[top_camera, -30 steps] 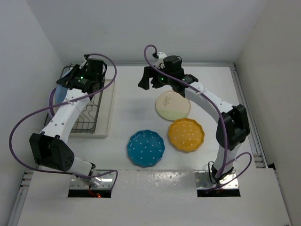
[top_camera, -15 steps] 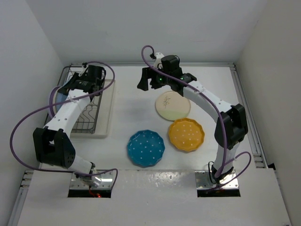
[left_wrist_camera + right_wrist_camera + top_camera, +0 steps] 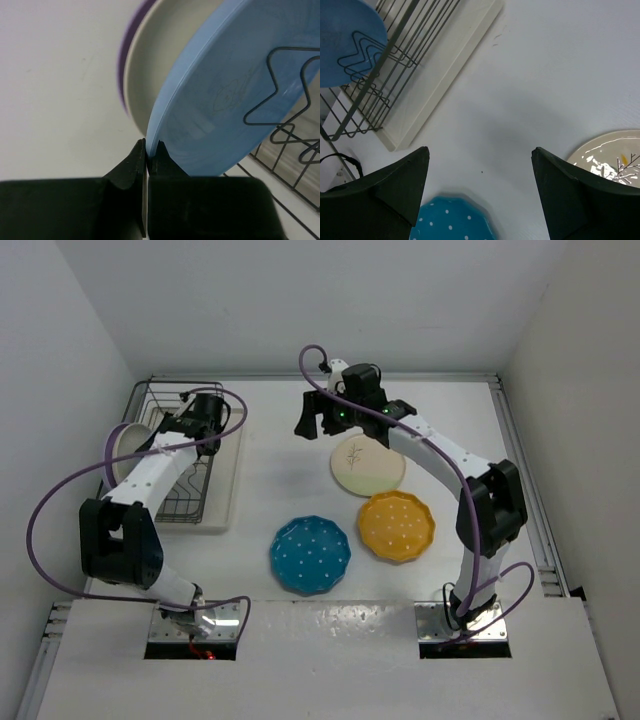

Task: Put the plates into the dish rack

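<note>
My left gripper (image 3: 148, 147) is shut on the rim of the light blue plate (image 3: 235, 90), which stands on edge among the wires of the dish rack (image 3: 292, 132). Behind it stand a cream plate (image 3: 165, 65) and a purple plate (image 3: 126, 60). From above, the left gripper (image 3: 168, 427) is over the rack (image 3: 185, 495), beside the cream plate (image 3: 123, 440). My right gripper (image 3: 320, 416) hangs open and empty above the table (image 3: 479, 165). The sprig plate (image 3: 368, 464), the orange-yellow dotted plate (image 3: 397, 526) and the teal scalloped plate (image 3: 310, 554) lie flat on the table.
The rack sits on a cream drip tray (image 3: 230, 480) at the left, close to the left wall. White walls close in the table at the back and both sides. Purple cables loop off both arms.
The left arm has lowered the light blue plate into the rack beside the cream one. The right gripper has stayed open and barely shifted.
</note>
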Available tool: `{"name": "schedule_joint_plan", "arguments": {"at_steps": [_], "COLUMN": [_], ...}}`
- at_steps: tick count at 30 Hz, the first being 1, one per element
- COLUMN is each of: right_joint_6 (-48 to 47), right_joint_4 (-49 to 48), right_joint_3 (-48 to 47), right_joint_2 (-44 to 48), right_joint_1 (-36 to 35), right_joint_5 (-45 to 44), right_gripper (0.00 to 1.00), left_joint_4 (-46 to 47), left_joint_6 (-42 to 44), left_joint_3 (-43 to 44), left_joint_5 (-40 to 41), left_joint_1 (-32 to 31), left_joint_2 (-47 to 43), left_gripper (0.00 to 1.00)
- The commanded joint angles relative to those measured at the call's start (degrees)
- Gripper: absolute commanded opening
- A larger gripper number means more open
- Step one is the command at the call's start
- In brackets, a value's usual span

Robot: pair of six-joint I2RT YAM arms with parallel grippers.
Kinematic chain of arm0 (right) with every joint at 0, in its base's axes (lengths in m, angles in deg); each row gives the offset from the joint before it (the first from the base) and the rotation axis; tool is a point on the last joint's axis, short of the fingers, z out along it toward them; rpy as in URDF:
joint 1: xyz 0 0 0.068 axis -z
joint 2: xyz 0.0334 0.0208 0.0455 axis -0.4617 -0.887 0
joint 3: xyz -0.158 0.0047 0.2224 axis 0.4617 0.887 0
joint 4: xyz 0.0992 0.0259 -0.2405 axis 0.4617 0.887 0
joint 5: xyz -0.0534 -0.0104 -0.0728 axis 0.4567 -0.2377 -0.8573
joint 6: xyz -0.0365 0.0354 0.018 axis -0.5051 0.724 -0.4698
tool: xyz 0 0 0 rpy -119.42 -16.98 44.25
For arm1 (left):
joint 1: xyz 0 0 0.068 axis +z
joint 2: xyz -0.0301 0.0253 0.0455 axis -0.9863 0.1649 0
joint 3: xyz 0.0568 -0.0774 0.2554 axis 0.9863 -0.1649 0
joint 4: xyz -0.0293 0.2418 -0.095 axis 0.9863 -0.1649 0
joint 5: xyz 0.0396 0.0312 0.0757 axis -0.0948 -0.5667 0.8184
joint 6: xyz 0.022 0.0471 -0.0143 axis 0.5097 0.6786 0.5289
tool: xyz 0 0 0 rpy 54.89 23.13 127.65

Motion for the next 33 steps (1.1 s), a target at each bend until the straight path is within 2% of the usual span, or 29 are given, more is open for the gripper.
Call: {"name": "schedule_joint_plan", "arguments": {"at_steps": [1, 3, 6, 7, 9, 10, 16, 21, 23, 27, 29, 33], "right_joint_6": [-1.1, -1.1, -1.1, -1.2, -1.2, -0.9, -1.5, -1.2, -0.8, 2.4, 3.7, 5.7], "right_joint_4": [-1.7, -1.9, -2.2, -2.1, -2.3, -2.5, -3.0, -3.7, -3.5, -1.7, 1.2, 10.5], "right_joint_3": [0.7, 1.0, 2.1, 2.3, 3.0, 3.3, 4.9, 6.5, 7.3, 8.5, 8.8, 13.0], "right_joint_2": [3.2, 3.6, 4.1, 4.3, 4.6, 4.9, 6.1, 7.5, 8.4, 9.9, 11.4, 17.3], "right_joint_1": [-0.2, 0.0, -0.1, 0.1, 0.0, 0.2, 0.5, 0.5, 0.6, 0.9, 0.9, 0.9], "right_joint_5": [-0.4, -0.5, -0.7, -0.7, -1.0, -1.0, -1.2, -1.5, -2.1, -3.8, -7.8, -16.8], "right_gripper": [0.83, 0.83, 0.84, 0.84, 0.84, 0.84, 0.84, 0.84, 0.85, 0.85, 0.88, 0.91], "left_joint_4": [-4.6, -5.9, -7.1, -7.1, -8.3, -8.3, -9.4, -9.4, -9.4, -6.8, -6.3, -6.3], "left_joint_6": [-3.3, -3.9, -3.9, -3.9, -3.9, -3.9, -1.9, 1.2, 2.4, 4.7, 4.7, 6.1], "left_joint_3": [-0.8, -0.2, 1.1, 1.8, 2.4, 3.3, 8.3, 13.8, 16.9, 17.6, 17.6, 17.0], "left_joint_5": [-3.4, -4.7, -5.9, -5.9, -5.9, -5.9, -5.9, -11.2, -16.5, -28.5, -35.1, -41.1], "left_joint_1": [1.9, 2.5, 3.1, 3.1, 3.6, 3.6, 3.6, 3.6, 3.0, 0.1, -2.4, -9.0], "left_joint_2": [0.9, 1.4, 1.4, 1.4, 1.4, 1.4, 0.7, -0.8, -1.5, -4.5, -5.0, -2.4], "left_gripper": [0.0, 0.0, 0.23, 0.34, 0.44, 0.53, 0.58, 0.59, 0.62, 0.62, 0.62, 0.62]}}
